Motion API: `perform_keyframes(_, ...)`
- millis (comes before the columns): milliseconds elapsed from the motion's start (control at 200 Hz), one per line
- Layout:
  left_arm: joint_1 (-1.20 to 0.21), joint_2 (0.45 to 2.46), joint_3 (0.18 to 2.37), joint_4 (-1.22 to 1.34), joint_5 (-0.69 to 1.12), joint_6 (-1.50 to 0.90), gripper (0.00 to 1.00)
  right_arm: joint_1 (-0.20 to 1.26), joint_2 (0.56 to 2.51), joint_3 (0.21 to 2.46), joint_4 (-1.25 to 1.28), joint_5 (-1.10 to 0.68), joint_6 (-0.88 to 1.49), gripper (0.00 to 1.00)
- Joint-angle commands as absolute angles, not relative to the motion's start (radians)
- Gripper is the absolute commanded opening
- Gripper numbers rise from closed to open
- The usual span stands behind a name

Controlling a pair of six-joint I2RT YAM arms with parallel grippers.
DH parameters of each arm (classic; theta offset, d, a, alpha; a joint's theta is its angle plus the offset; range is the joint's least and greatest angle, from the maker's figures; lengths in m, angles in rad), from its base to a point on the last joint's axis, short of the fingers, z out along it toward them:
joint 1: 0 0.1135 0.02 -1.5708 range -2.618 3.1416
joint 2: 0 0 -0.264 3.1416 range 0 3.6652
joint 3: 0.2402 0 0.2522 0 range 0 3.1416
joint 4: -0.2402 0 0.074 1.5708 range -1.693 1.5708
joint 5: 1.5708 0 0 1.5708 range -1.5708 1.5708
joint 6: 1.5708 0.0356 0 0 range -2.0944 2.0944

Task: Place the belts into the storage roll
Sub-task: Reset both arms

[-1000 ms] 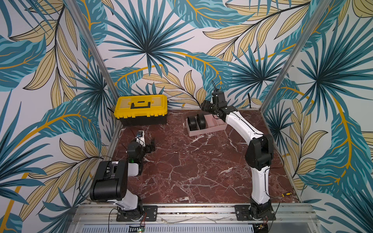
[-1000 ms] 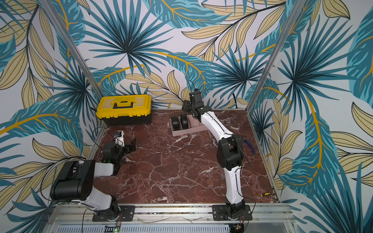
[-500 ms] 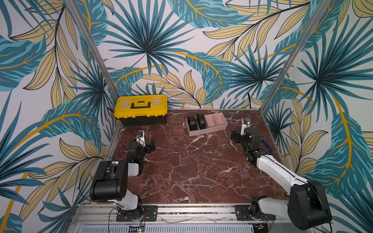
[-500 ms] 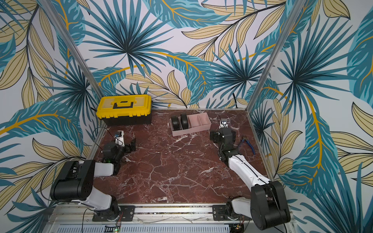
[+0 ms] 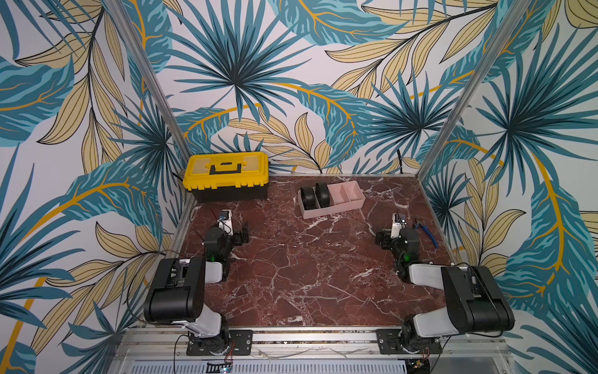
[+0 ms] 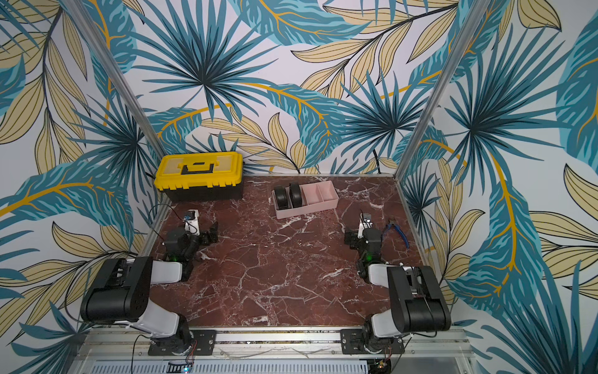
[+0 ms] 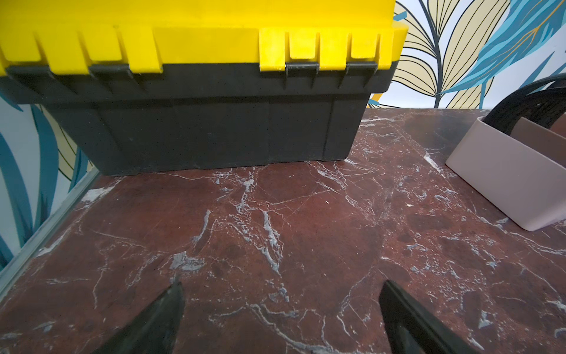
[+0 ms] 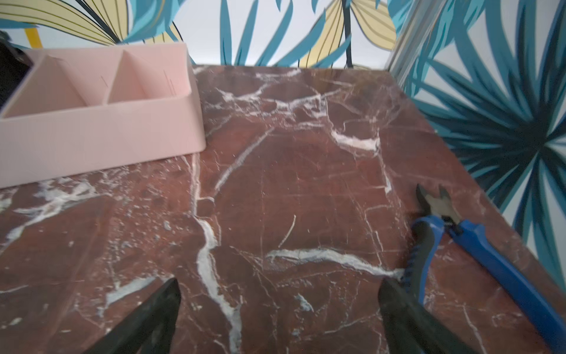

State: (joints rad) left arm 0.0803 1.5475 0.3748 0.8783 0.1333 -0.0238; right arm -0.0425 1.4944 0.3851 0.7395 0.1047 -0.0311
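1. Red marble tabletop inside walls of leaf-print paper, seen from above in both top views. Clock directions are read from the table's middle, with twelve at the back wall.
2. A second ago my right arm stretched out over the pink tray at one o'clock. Now it has folded back, and my right claw sits low at three o'clock, near blue-handled pliers.
3. That claw's jaws have spread wide and hold nothing; only bare marble shows between them.
4. My left claw has not moved. It is at nine o'clock, jaws wide and empty, facing the yellow toolbox at eleven o'clock.
5. Both belts stand as tight black coils, side by side in the tray's two compartments nearest the toolbox. The other two compartments are empty.
6. No belt lies loose on the table, so I judge the job finished, with both arms parked.
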Motion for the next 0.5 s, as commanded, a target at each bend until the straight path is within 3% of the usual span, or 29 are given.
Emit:
perform_keyframes(0, 0.077, 1.542, 0.391, 0.894, 0.127, -0.024, 1.00, -0.072, 1.503, 0.401, 0.854, -0.024, 0.004, 0.99)
perform_keyframes(491, 0.076, 1.542, 0.391, 0.895, 0.127, -0.024, 1.00, -0.067, 1.482, 0.408, 0.808, 0.043, 0.023, 0.99)
